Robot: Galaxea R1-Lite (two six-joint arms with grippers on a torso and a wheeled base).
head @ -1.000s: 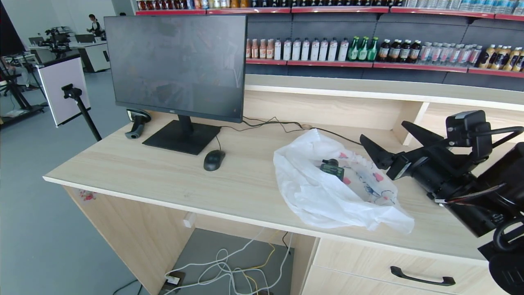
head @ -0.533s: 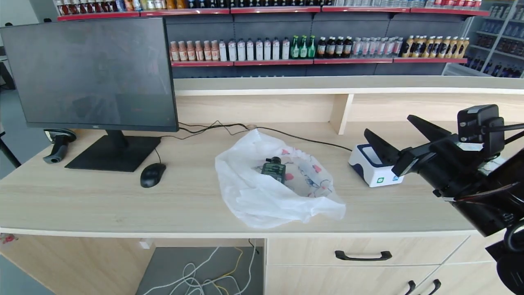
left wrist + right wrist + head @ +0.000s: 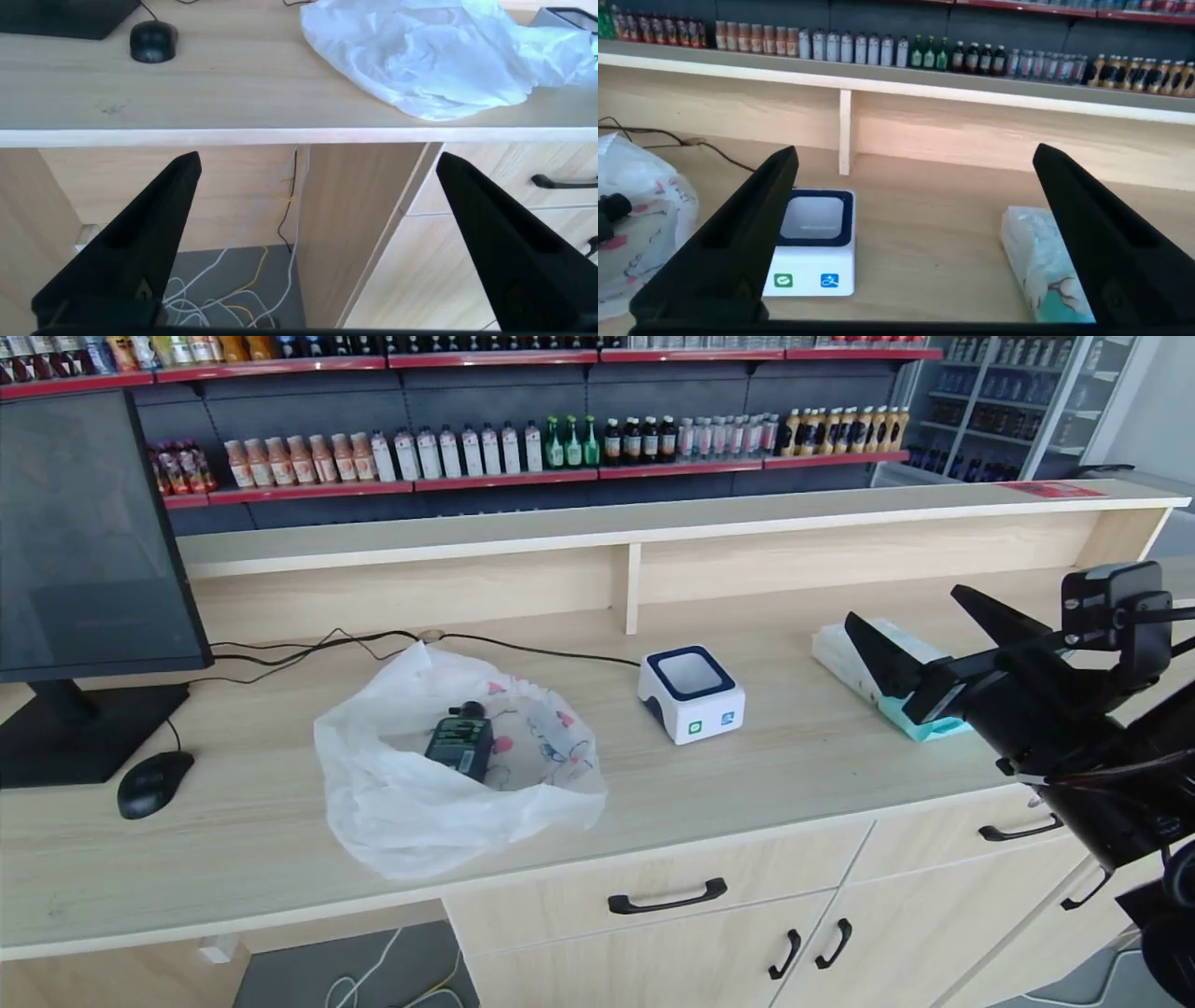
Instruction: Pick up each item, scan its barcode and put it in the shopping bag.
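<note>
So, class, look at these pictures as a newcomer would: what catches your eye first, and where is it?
The crumpled white shopping bag lies open on the wooden counter with a dark green bottle inside. To its right stands the white, blue-rimmed scanner, and further right the robot's black right hand hangs open near a tissue pack.

Far to the left of the right end effector (image 3: 902, 604), a dark monitor (image 3: 89, 532) stood on the worktop (image 3: 794, 756), with a black mouse (image 3: 154, 782) just before its base. Beyond the end effector ran shelves of bottles (image 3: 523, 448). Below it were black-handled drawers (image 3: 747, 863). Loose cables (image 3: 201, 301) lay on the floor beneath the left end effector (image 3: 318, 159).
</note>
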